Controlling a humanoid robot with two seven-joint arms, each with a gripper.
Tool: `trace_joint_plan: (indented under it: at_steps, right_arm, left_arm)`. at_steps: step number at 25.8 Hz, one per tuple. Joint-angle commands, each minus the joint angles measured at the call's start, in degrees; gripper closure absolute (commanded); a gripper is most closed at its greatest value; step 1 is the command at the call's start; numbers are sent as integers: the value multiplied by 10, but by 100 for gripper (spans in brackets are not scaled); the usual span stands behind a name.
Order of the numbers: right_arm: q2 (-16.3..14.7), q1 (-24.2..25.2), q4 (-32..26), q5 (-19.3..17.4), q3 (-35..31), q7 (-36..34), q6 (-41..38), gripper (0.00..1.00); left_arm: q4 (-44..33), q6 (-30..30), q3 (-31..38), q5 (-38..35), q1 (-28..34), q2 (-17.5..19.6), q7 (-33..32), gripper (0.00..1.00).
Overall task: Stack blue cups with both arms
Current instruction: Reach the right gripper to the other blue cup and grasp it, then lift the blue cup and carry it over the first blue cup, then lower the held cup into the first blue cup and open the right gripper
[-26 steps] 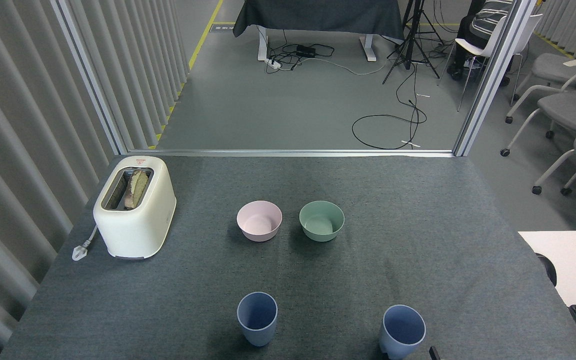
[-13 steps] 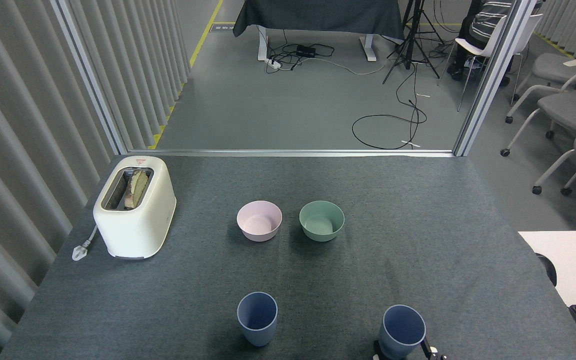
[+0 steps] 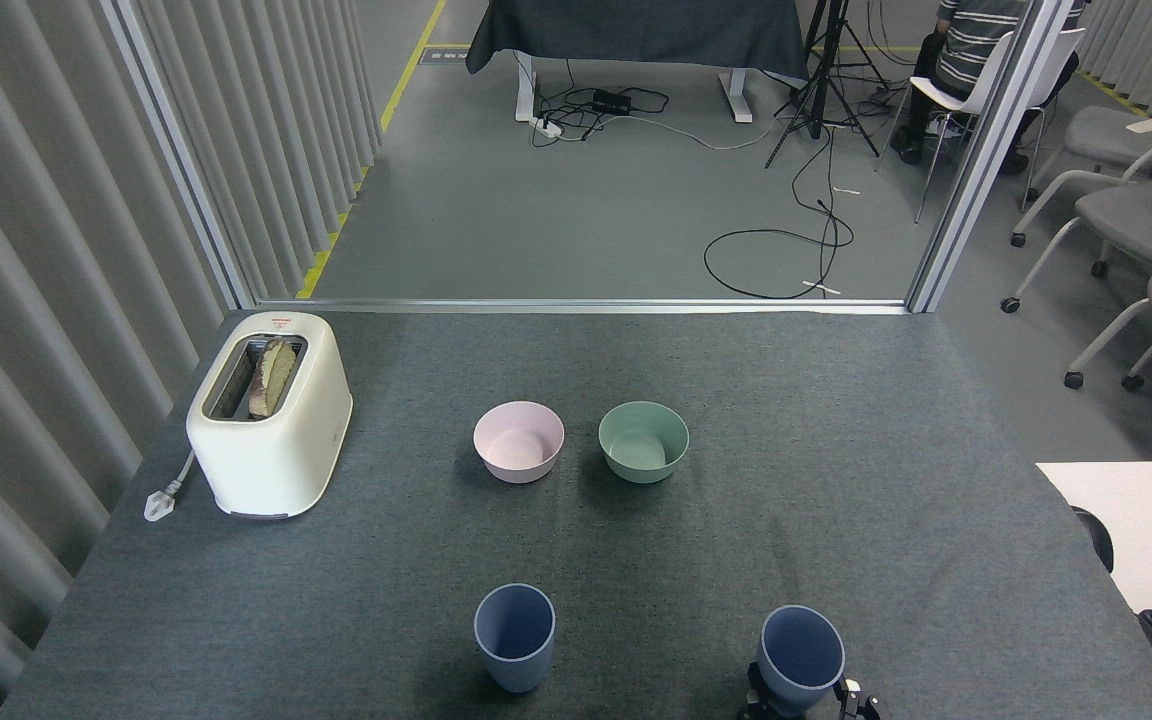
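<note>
On the grey table [image 3: 836,420], a toaster [image 3: 271,425] sits far left; pink bowl [image 3: 518,441] beside green bowl [image 3: 643,441]. Left cup [image 3: 514,636] stands upright, alone. Right cup [image 3: 800,660] stands upright, right gripper [image 3: 804,706] clamped around its base.

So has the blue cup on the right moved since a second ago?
Yes. The right blue cup has shifted slightly left, judged against the unmoved left blue cup; the right gripper brackets its base.
</note>
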Motion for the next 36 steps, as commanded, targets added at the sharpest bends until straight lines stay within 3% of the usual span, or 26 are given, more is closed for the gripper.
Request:
trace_joint_plan:
  at_steps: [1, 4, 6, 10, 13, 19, 36]
  right_arm:
    - [1, -2, -15, 0, 0, 0, 1, 28]
    - [16, -31, -30, 8, 1, 4, 1, 28]
    - [42, -61, -29, 29, 11, 26, 2, 28]
    - [93, -127, -24, 68, 77, 66, 3, 28]
    - [131, -148, -24, 91, 136, 89, 12, 28]
    - [137, -147, -24, 104, 244, 98, 32, 27]
    - [135, -120, -16, 103, 244, 98, 31, 25]
  left_arm:
    - [0, 0, 0, 1, 1, 0, -1, 0]
    - [-1, 0, 0, 0, 0, 0, -1, 0]
    - [-1, 0, -1, 1, 0, -1, -1, 0]
    - [0, 0, -3, 1, -1, -2, -1, 0]
    - [0, 0, -3, 1, -2, -2, -1, 0]
    - [3, 0, -4, 2, -2, -2, -1, 0]
    - [4, -1, -7, 2, -5, -3, 0, 0]
